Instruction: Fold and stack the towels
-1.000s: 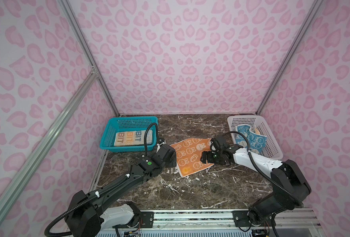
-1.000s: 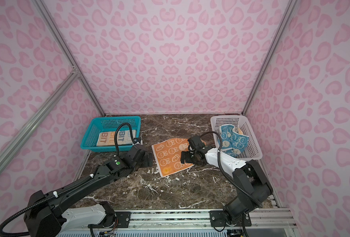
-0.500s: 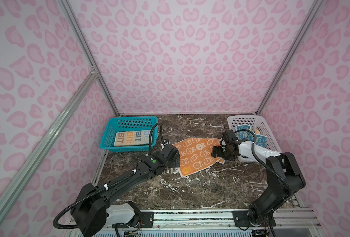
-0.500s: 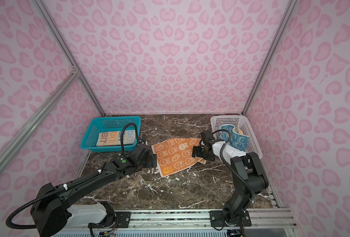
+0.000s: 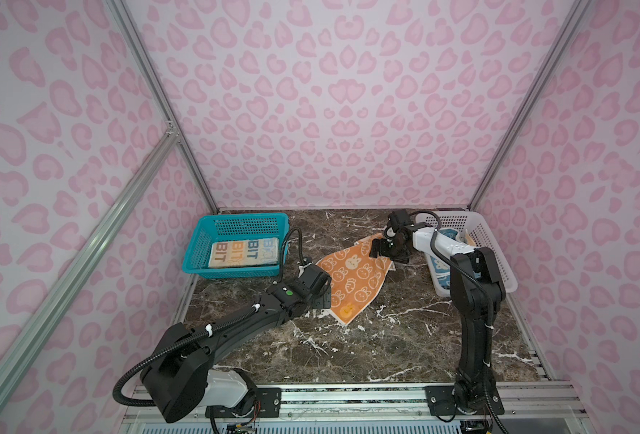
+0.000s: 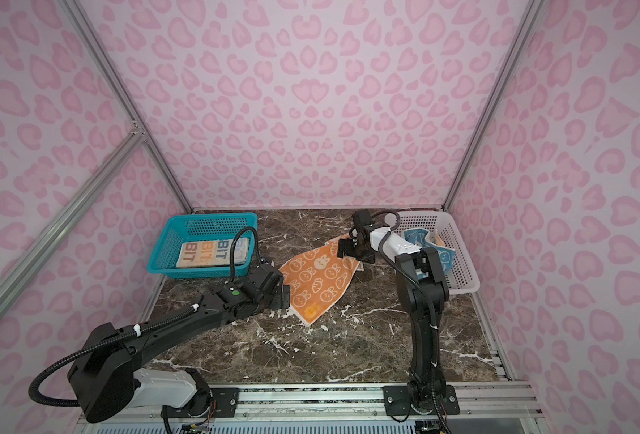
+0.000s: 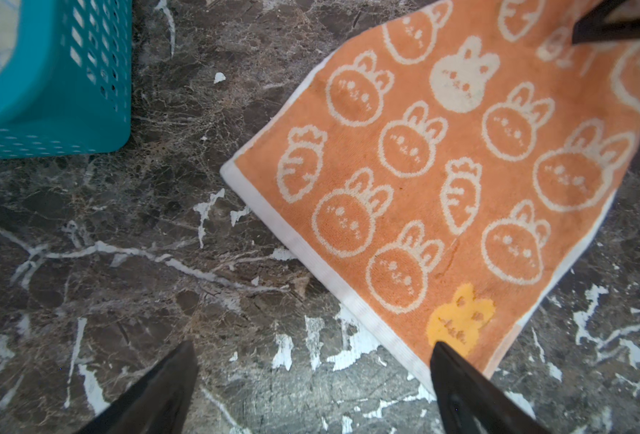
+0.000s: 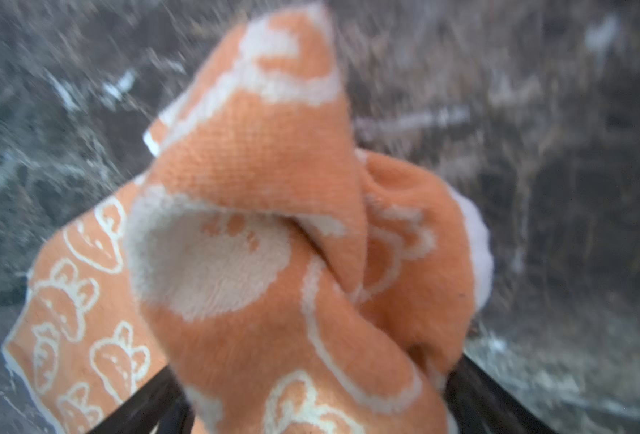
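The orange towel (image 5: 352,278) lies mid-table, its long axis running from a near corner at lower centre up to the upper right, where the far end rises bunched. In the right wrist view that bunch (image 8: 273,263) fills the gap of the right gripper (image 8: 314,375), whose fingers stand wide, unclenched. The left gripper (image 7: 314,349) is also released: one finger is over marble, the other over the towel's yellow-rabbit corner. The cream towel (image 5: 241,253) lies folded in the teal basket (image 5: 198,240) at left. The blue towel (image 5: 440,267) sits crumpled in the white basket (image 5: 495,248) at right.
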`<action>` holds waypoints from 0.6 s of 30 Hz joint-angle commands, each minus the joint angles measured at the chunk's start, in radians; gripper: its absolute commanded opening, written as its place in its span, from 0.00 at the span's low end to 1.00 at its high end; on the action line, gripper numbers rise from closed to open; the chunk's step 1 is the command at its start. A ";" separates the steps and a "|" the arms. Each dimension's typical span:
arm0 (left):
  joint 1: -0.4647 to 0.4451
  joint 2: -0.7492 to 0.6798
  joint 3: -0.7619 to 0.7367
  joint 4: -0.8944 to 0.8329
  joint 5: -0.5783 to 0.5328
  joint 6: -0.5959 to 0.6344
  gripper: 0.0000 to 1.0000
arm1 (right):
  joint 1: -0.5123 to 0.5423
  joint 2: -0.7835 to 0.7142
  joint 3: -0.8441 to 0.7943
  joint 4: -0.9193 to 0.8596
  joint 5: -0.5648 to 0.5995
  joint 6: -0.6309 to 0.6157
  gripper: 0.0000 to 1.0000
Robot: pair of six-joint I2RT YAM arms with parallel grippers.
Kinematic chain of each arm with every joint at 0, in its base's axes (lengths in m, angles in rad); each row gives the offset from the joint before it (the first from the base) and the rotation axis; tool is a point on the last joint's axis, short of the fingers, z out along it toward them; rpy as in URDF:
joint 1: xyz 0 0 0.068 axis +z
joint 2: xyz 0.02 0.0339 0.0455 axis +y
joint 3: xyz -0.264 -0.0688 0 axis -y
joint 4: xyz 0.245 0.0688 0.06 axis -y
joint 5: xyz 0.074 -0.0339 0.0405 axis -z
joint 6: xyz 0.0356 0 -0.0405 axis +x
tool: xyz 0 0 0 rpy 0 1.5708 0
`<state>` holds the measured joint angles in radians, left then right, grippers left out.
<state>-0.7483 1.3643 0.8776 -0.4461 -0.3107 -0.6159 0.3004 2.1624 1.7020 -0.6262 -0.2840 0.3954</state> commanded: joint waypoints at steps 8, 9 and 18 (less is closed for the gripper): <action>0.036 -0.037 -0.009 0.037 0.052 -0.015 0.98 | 0.086 -0.122 0.066 -0.139 0.075 -0.068 0.98; 0.051 -0.043 -0.012 0.042 0.072 -0.017 0.98 | 0.109 -0.160 0.025 -0.130 0.081 -0.067 0.98; 0.168 -0.168 -0.042 0.026 0.198 -0.030 0.98 | 0.369 -0.393 -0.387 -0.003 0.156 0.007 0.90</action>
<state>-0.6014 1.2285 0.8482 -0.4305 -0.1692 -0.6296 0.6231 1.7954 1.3792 -0.6785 -0.1749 0.3645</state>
